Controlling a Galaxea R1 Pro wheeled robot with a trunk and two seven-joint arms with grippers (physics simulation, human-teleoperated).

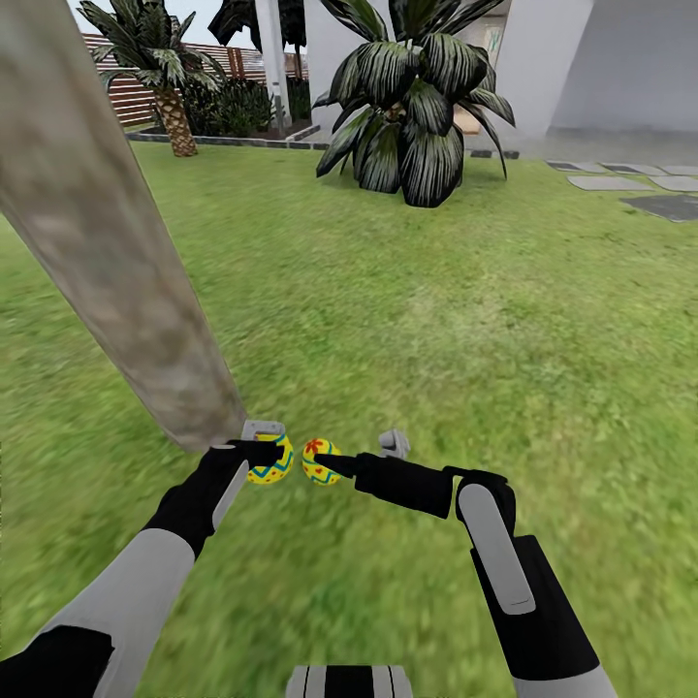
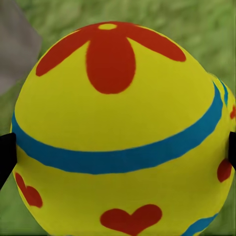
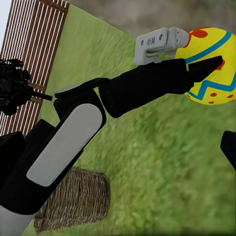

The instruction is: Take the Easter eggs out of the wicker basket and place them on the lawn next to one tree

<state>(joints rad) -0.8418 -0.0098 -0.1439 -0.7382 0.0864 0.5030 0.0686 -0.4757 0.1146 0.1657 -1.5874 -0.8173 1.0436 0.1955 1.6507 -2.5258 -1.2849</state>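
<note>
My left gripper (image 1: 267, 454) is shut on a yellow Easter egg (image 1: 271, 463) with blue bands and red marks. In the left wrist view that egg (image 2: 118, 128) sits between my fingers (image 2: 5, 155). A second Easter egg (image 1: 318, 460) lies at the tip of my right gripper (image 1: 334, 465), which is open; past its finger (image 3: 229, 147) I see grass. Both eggs are low over the lawn (image 1: 436, 339), just right of the foot of the pale tree trunk (image 1: 116, 252). The wicker basket (image 3: 78, 199) stands on the grass behind my left arm, its inside hidden.
A low dark broad-leaved plant (image 1: 412, 107) stands ahead, with a small palm (image 1: 165, 78) at the back left. Grey stepping stones (image 1: 630, 184) and a white house wall (image 1: 582, 58) are at the back right. A slat fence (image 3: 29, 44) bounds the grass.
</note>
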